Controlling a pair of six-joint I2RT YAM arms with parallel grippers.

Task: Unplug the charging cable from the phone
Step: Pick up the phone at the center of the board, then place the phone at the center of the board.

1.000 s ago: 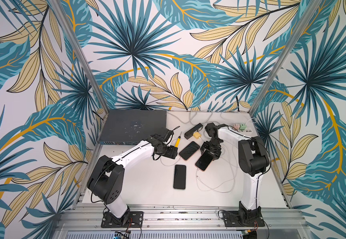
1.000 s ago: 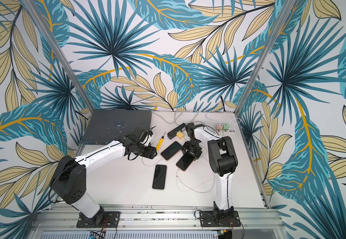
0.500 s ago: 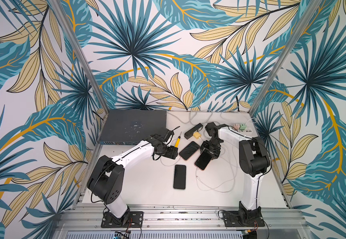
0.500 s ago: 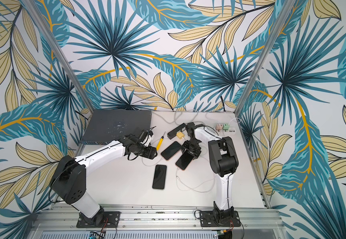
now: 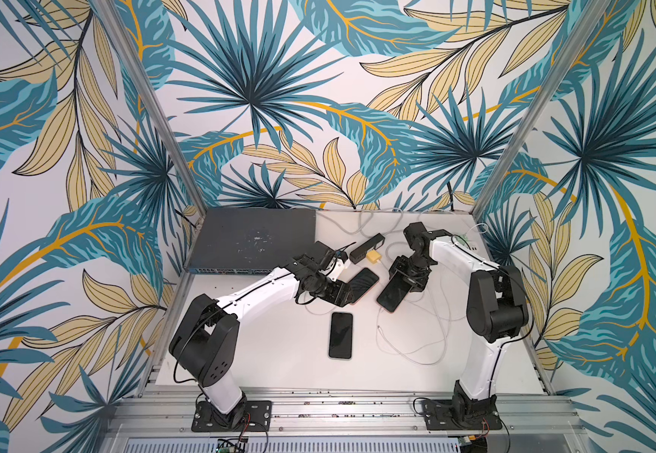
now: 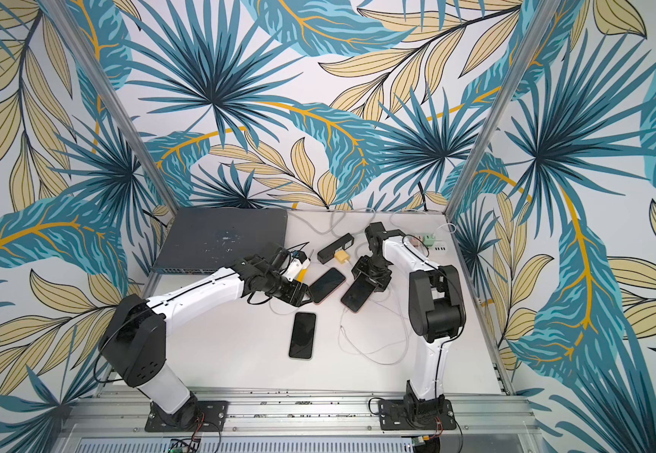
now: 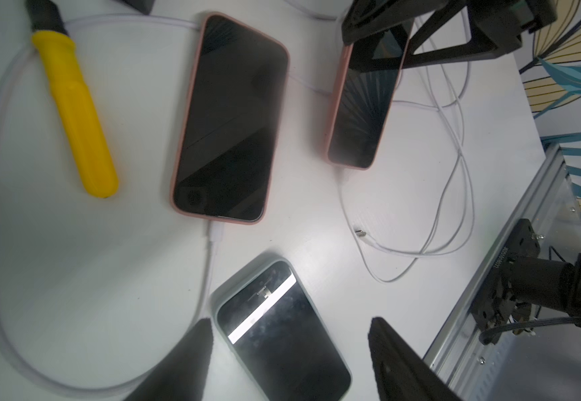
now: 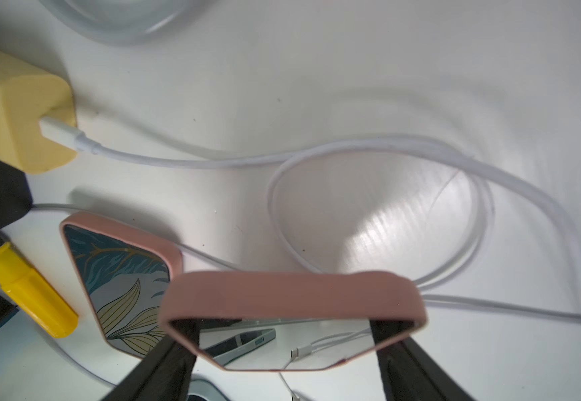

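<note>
Judging the white plug point(image 7: 215, 233) small, stiff and slick, we would pinch it beside the pink phone point(image 7: 228, 118), flat on the bench point(image 7: 73, 260); left jaws apart, right jaws clamped on the tilted phone point(image 7: 365, 104).

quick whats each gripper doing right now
left gripper: open, holding nothing.
right gripper: fingers closed on the sides of the tilted pink-cased phone.
</note>
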